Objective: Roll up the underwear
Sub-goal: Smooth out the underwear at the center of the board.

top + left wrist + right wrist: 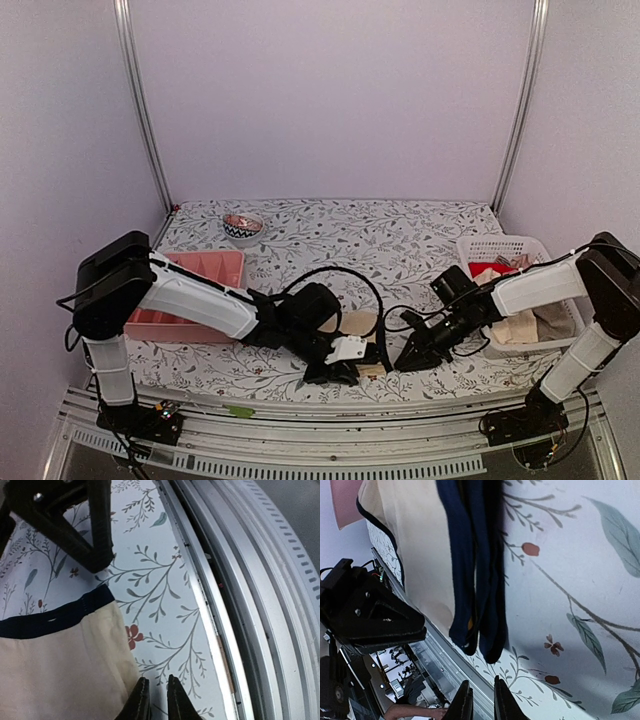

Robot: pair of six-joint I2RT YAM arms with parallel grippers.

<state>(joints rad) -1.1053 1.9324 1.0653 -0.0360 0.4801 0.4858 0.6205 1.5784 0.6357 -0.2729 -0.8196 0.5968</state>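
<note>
The underwear point(55, 665) lies flat, cream cloth edged with dark trim.

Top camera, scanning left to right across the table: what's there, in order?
pink tray → underwear → right gripper → white basket. Bowl and left gripper left out: they overlap others.

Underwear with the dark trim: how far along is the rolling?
Done: nothing looks rolled; the underwear lies spread on the table. In hand: the left gripper and right gripper sit low beside it, fingers nearly together, no grip evident. Left: the whole roll, plus the beige garments in the white basket.
</note>
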